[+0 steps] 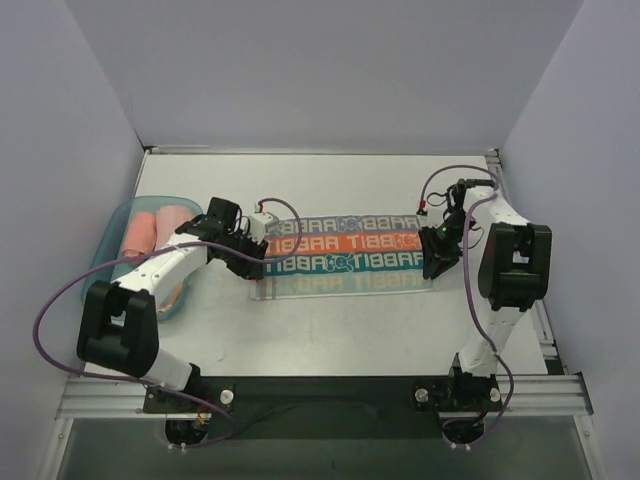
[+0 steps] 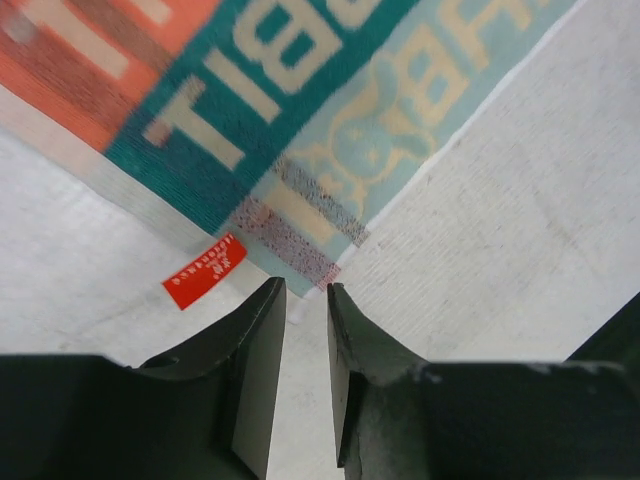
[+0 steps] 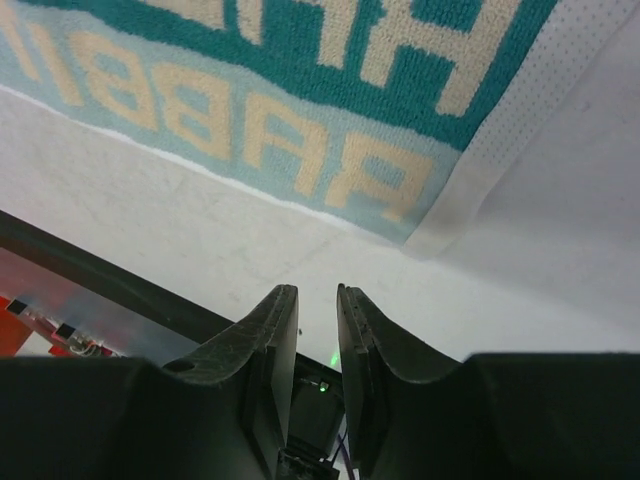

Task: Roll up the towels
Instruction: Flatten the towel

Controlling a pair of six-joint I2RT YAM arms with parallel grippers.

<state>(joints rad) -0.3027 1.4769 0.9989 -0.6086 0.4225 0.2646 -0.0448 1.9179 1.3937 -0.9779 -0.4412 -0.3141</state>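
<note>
Teal, orange and cream terry makes up the RABBIT towel (image 1: 345, 255), spread flat and lengthwise on the counter (image 1: 330, 335), between the 2 arms; 2 pinkish rolled towels (image 1: 140, 232) already lie in the teal tray (image 1: 108, 245) at the left edge, so by my reckoning this is the last one to roll.

The left pincer (image 2: 305, 290) hovers just off the towel's near-left corner, beside a small red label (image 2: 205, 270); its fingers are drawn almost together, a thin slit between them, and they grasp nothing. The right pincer (image 3: 317, 290) sits just off the near-right corner, likewise nearly clenched and empty.

The cloth looks light, limp and a little grippy; it should fold under its own weight and drag along the counter rather than slide cleanly. The pale hem at a short end seems the place to take hold, at the corner, since it lies thin and flat; the fingers would need to part first and get 1 tip under the edge. A grip at only 1 corner would likely skew the roll.
</note>
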